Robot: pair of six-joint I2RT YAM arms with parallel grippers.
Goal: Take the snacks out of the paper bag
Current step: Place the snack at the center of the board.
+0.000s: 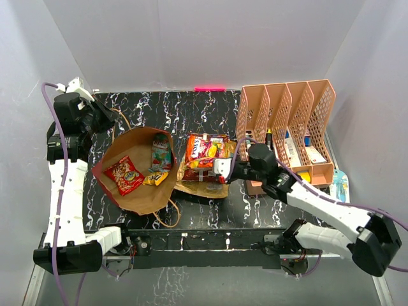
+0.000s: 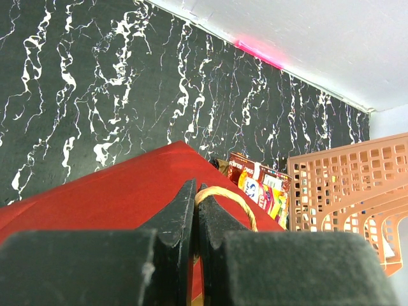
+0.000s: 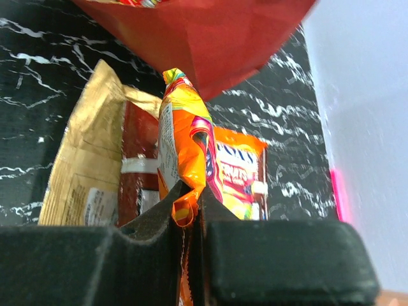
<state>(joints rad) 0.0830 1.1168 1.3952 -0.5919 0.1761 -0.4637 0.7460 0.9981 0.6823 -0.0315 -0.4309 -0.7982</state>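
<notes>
Paper bag [image 1: 137, 194] lying open toward the left edge of the desk [image 1: 191, 115], three snacks [image 1: 124, 175] inside; pile [image 1: 204, 153] at mid-desk. Right gripper [image 3: 191, 201], jaws pinching an orange packet [image 3: 182, 146] by the pile; left gripper [image 2: 196, 197], jaws clamping the cord handle [image 2: 233, 199]. Step: probably depositing. Next: release, then reach into the bag.

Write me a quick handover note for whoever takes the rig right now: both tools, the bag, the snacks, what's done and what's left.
Left tool: shut on the paper bag at its far-left rim, by the cord handle; the bag's mouth is wide open.
Right tool: shut on the edge of an orange packet, at the pile of packets just right of the bag.
Done: several packets are out, lying in that pile.
Left: let go of the orange packet, then fetch the red packet, yellow packet and teal packet from inside the bag.
</notes>
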